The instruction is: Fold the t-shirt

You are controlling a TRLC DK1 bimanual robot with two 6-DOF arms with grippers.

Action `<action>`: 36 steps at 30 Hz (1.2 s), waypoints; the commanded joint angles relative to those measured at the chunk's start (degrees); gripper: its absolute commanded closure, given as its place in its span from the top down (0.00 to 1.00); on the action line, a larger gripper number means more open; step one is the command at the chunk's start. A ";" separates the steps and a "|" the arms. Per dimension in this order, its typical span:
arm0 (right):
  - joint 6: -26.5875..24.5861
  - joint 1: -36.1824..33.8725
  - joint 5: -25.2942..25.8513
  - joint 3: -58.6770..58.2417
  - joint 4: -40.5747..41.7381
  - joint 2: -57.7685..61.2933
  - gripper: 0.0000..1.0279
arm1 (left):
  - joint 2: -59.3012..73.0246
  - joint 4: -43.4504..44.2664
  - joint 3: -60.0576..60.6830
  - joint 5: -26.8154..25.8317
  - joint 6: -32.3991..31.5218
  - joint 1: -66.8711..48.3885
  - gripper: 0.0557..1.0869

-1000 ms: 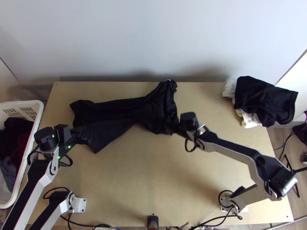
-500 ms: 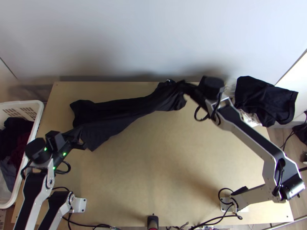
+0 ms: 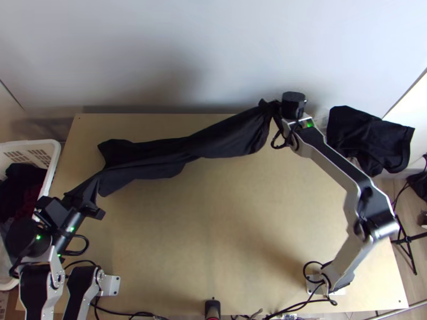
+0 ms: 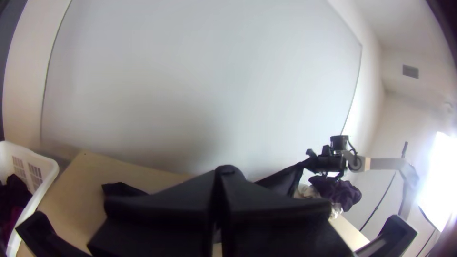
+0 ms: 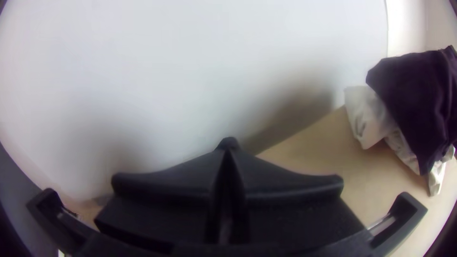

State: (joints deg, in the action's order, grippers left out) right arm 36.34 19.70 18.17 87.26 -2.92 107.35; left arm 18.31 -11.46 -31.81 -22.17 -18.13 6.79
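Black fabric, top view: the t-shirt [image 3: 213, 144] forms a long, bunched band over the worktop [image 3: 213, 240], its ends grasped by the left hand [image 3: 81, 198] and right hand [image 3: 275, 108]. Left wrist view: left hand [image 4: 228, 172] clenched; farther off, the t-shirt slopes up to the right hand. Right wrist view: right hand [image 5: 230, 143] likewise clenched; dark garment [image 5: 419, 95] over white cloth [image 5: 365, 116].
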 commanded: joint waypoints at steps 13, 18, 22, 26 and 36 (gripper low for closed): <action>-0.30 -6.70 3.36 1.59 -13.34 13.94 0.09 | -5.56 -2.60 1.93 -2.26 -1.73 1.91 0.03; -0.04 -4.15 -3.94 -4.91 -20.29 3.39 0.96 | -5.65 -1.98 3.16 -2.35 -1.73 1.83 0.03; -1.80 -2.21 -11.05 -16.34 -14.13 -9.26 0.96 | -5.91 -1.98 3.60 -2.35 -0.85 1.83 0.03; -2.85 0.51 -16.33 -23.89 -12.55 -18.49 0.96 | -6.00 -1.98 3.86 -2.35 -0.59 1.83 0.03; -4.61 12.73 -18.09 -36.46 -4.55 -19.20 0.96 | -6.00 -1.10 4.39 -2.44 -1.29 1.48 0.03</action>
State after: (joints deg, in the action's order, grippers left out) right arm 32.47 26.50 1.85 58.19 -14.00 88.27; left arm 12.36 -12.99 -27.62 -24.62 -19.07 8.38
